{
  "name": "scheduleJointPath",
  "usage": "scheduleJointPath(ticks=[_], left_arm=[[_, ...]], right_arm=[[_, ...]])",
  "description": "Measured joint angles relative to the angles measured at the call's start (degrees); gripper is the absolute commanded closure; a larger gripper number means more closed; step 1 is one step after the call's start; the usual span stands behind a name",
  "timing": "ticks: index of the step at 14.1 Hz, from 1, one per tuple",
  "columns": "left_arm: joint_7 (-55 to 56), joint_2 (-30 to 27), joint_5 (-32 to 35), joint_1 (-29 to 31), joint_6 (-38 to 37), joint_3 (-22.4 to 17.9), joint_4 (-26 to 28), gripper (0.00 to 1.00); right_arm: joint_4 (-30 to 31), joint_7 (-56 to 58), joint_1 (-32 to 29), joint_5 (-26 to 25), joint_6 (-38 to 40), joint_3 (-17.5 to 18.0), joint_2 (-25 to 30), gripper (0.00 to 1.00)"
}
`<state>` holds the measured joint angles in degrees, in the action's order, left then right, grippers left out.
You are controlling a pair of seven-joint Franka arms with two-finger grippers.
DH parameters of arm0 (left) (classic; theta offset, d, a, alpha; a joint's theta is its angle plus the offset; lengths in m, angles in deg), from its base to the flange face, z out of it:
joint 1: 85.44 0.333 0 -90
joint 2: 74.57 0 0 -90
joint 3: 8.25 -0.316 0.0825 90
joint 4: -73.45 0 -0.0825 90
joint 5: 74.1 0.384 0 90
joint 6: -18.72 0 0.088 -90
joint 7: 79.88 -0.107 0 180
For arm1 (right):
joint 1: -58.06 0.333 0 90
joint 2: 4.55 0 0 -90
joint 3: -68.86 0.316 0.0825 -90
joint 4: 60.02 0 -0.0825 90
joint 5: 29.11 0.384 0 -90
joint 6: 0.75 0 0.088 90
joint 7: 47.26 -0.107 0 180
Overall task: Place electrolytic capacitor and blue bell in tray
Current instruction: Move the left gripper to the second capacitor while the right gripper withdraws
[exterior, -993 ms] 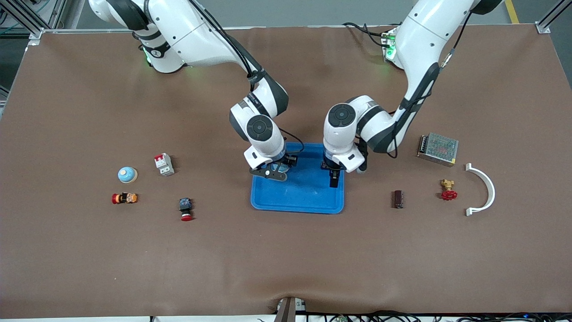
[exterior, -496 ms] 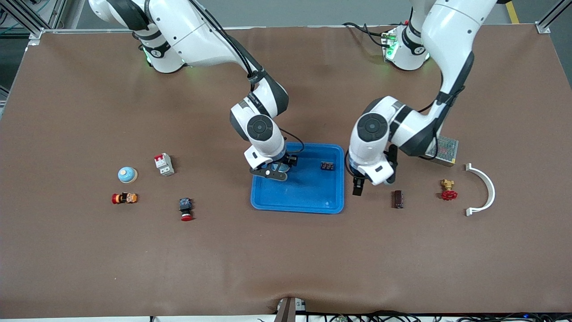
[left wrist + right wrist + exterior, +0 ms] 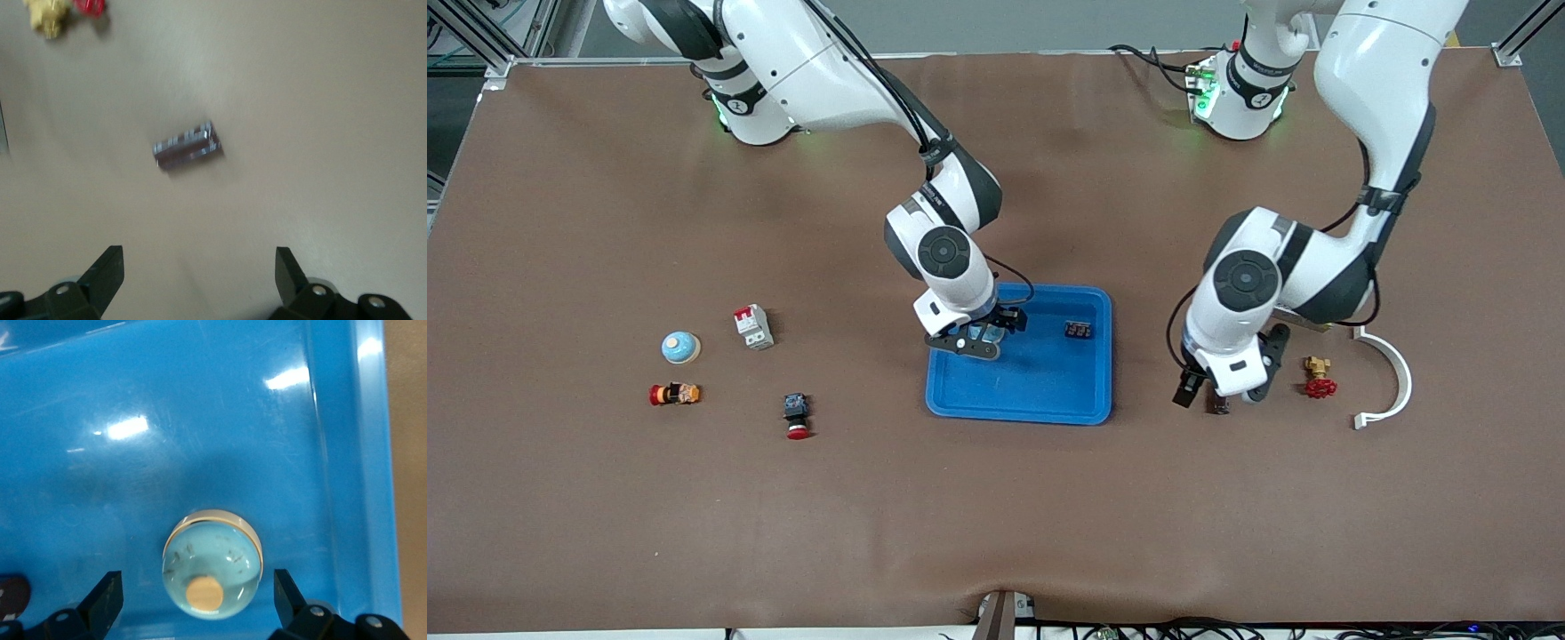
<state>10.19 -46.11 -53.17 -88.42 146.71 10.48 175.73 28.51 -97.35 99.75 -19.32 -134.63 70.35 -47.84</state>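
- The tray (image 3: 1040, 391) sat at the middle of the table and serves as the landmark here.
- The right gripper (image 3: 197, 603) hung low over the tray's corner toward the right arm's end, fingers spread wide and gripping nothing.
- A blue bell (image 3: 212, 565) stood upright on the tray floor between those fingers, apart from both, close to the rim.
- A small dark capacitor (image 3: 1077, 330) lay in the tray near its rim toward the left arm's end.
- The left gripper (image 3: 199, 277) was outside the tray, toward the left arm's end, fingers wide and empty.
- It hung over a dark cylindrical capacitor (image 3: 187, 146) lying on its side on the table.
- A red-handled brass valve (image 3: 1319, 377) and a white curved bracket (image 3: 1392, 378) lay farther from the tray toward that same end.
- Toward the right arm's end, well apart from the tray, stood a 2nd blue bell (image 3: 680, 347), a red-and-white breaker (image 3: 753, 326), a red push button (image 3: 796, 416) and a small toy figure (image 3: 675, 394).
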Motion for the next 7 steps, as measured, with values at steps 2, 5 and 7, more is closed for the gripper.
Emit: scheduleJointPath(ticks=[2, 5, 7], left_arm=[[-8.4, 0.0, 0.0, 1.7, -2.6, 0.0, -2.0, 0.00], [-18.8, 0.0, -0.7, 3.8, -4.0, 0.0, -4.5, 0.00], [-26.7, 0.3, -0.9, 4.2, -4.2, 0.0, -5.4, 0.00]], right_arm=[[-1.2, 0.0, 0.0, 0.0, 4.7, -0.1, 2.1, 0.00], [-2.1, 0.1, -0.8, 0.0, 11.5, -0.8, 7.0, 0.00], [-2.2, 2.3, -2.5, 0.0, 16.2, -1.0, 10.0, 0.00]])
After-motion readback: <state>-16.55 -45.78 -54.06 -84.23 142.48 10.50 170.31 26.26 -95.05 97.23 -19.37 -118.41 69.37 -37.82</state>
